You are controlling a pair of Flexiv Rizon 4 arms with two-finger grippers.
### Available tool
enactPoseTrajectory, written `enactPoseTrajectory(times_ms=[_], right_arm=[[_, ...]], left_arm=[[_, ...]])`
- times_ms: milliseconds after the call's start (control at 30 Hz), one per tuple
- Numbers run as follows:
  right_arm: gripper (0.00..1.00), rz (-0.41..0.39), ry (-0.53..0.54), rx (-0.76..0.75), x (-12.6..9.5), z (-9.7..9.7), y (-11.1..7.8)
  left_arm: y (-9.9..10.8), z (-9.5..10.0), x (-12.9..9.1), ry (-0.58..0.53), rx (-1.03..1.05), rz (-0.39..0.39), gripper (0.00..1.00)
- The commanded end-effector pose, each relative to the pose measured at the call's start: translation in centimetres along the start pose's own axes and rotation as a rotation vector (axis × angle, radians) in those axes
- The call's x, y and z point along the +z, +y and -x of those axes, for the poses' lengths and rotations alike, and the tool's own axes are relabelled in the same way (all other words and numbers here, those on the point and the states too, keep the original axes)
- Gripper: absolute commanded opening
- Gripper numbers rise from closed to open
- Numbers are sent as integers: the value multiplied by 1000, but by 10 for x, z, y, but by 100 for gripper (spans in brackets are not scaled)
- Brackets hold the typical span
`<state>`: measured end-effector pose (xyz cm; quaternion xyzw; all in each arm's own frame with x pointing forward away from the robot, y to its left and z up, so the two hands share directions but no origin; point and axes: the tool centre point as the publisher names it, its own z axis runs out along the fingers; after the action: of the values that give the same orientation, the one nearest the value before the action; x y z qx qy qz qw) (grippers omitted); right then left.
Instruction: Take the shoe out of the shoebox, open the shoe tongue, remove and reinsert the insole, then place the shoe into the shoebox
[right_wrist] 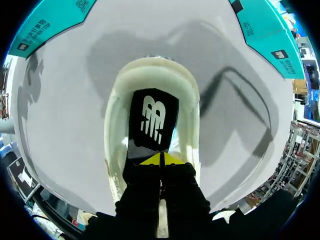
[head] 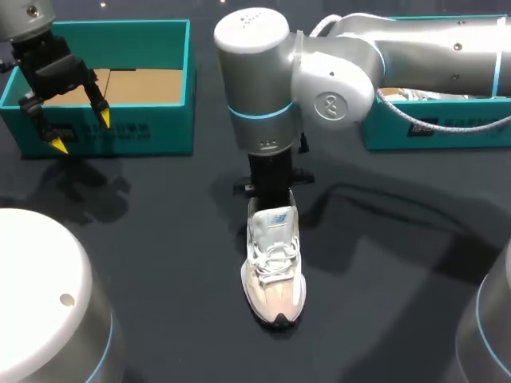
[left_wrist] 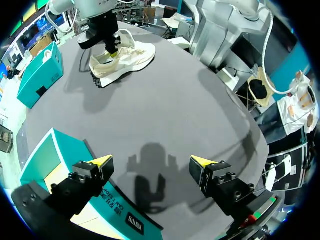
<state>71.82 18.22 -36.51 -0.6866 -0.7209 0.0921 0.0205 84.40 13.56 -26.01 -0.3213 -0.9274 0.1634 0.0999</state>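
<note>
The right gripper (right_wrist: 161, 160) is seen with its two yellow tips pressed together, no gap being left between them. It is set down inside the heel opening of the shoe (head: 274, 267), at the tongue-side end of the visible part of the black insole (right_wrist: 152, 117). Whether the insole's edge is caught between the tips cannot be told. The shoe is stood upright on its sole on the dark table (head: 160, 239), near the middle, with its toe turned away from the shoebox (head: 144, 120).

The left gripper (head: 81, 132) is held wide open with nothing in it. It is hung over the front wall of the shoebox, well apart from the shoe.

Several failures are to be feared. If only a thin edge of the insole is pinched, it is likely to be lost as soon as a pull is made. If the insole is gripped firmly, the whole shoe may be lifted or dragged with it, since the shoe is not pinned down by anything. The shoe could also be tipped onto its side by a sideways pull from within the collar.
</note>
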Motion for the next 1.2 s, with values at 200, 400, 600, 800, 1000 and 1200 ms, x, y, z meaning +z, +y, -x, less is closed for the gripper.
enactPoseTrajectory(times_ms=[200,400,600,800,1000,1200], right_arm=[[28,-73,-26,45,-3,-16,-10],[91,-87,-54,52,-5,-26,-14],[100,-84,-54,66,-6,-25,-17],[100,-69,-51,91,-5,-18,-19],[100,-48,-56,111,-9,-10,-24],[100,-32,-41,106,-12,-4,-30]], left_arm=[[0,0,0,2,1,1,100],[0,0,0,2,1,1,100],[0,0,0,2,1,1,100],[0,0,0,2,1,1,100],[0,0,0,2,1,1,100],[0,0,0,2,1,1,100]])
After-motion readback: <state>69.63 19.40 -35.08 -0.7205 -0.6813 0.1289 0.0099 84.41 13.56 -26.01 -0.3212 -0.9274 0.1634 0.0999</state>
